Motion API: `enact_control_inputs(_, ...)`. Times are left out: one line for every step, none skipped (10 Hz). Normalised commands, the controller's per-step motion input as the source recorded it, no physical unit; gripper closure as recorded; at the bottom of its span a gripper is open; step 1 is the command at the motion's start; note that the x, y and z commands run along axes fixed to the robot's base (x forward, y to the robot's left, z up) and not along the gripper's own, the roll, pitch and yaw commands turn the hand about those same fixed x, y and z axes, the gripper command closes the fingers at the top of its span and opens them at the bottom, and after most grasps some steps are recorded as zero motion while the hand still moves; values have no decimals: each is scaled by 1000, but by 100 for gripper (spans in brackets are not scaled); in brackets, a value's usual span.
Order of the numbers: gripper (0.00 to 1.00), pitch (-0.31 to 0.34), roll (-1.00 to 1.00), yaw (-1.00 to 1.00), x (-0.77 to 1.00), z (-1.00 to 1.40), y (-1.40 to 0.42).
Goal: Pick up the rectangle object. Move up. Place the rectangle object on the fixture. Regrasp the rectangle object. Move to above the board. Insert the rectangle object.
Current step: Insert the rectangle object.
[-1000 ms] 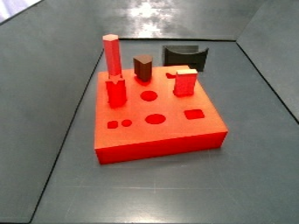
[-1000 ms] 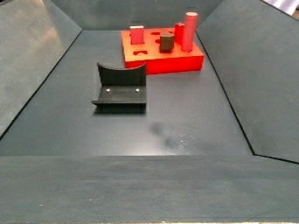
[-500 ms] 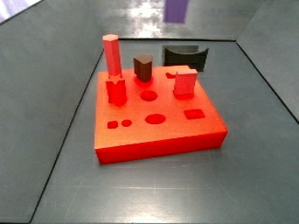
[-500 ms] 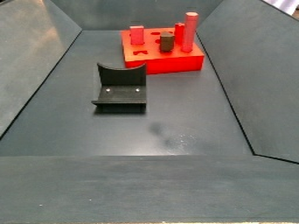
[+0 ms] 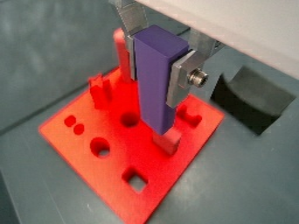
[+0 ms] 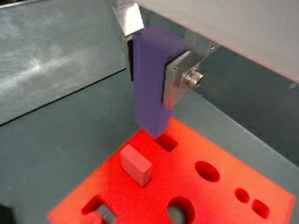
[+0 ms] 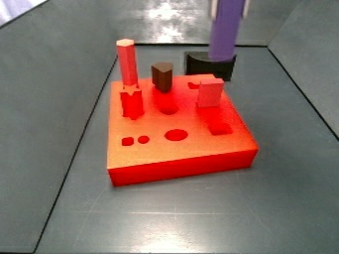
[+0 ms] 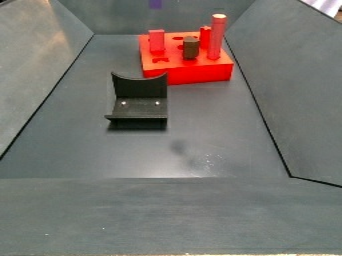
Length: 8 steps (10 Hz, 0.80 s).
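You have the board (image 7: 179, 139), the big red slab with its round, oval and rectangular holes, lying on the dark floor of the bin (image 8: 201, 150); it shows in both side views and, from above, in both wrist views. Next in size is the fixture (image 8: 138, 100), the black holder standing on the floor well apart from the board in a side view, and just behind the board's far edge in a side view (image 7: 209, 64). On the board you can see a tall red peg (image 7: 127, 63), a red square peg (image 7: 209, 93) and a short dark brown block (image 7: 162, 76). The rectangle object (image 5: 158, 74) hangs upright above the board, its lower end clear of the surface in both wrist views and in a side view (image 7: 227, 28). The gripper (image 5: 163, 70) is up over the board, closed on the block's upper part, with a silver finger (image 6: 177, 80) pressed flat against its side
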Motion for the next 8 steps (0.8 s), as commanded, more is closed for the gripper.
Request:
enact_control_inputs(100, -21, 284, 120, 249, -697, -709)
enact_control_inputs(100, -30, 314, 117, 280, -631, -677)
enact_control_inputs(100, -23, 356, 160, 300, -543, -594)
enact_control_inputs(100, -3, 403, 266, 294, -454, -457)
enact_control_inputs(100, 0, 423, 366, 229, -420, -354)
enact_control_inputs(100, 30, 366, 166, 0, -383, -477)
enact_control_inputs(100, 0, 0, 11, 0, 0, 20)
enact_control_inputs(100, -26, 0, 0, 0, -143, 9)
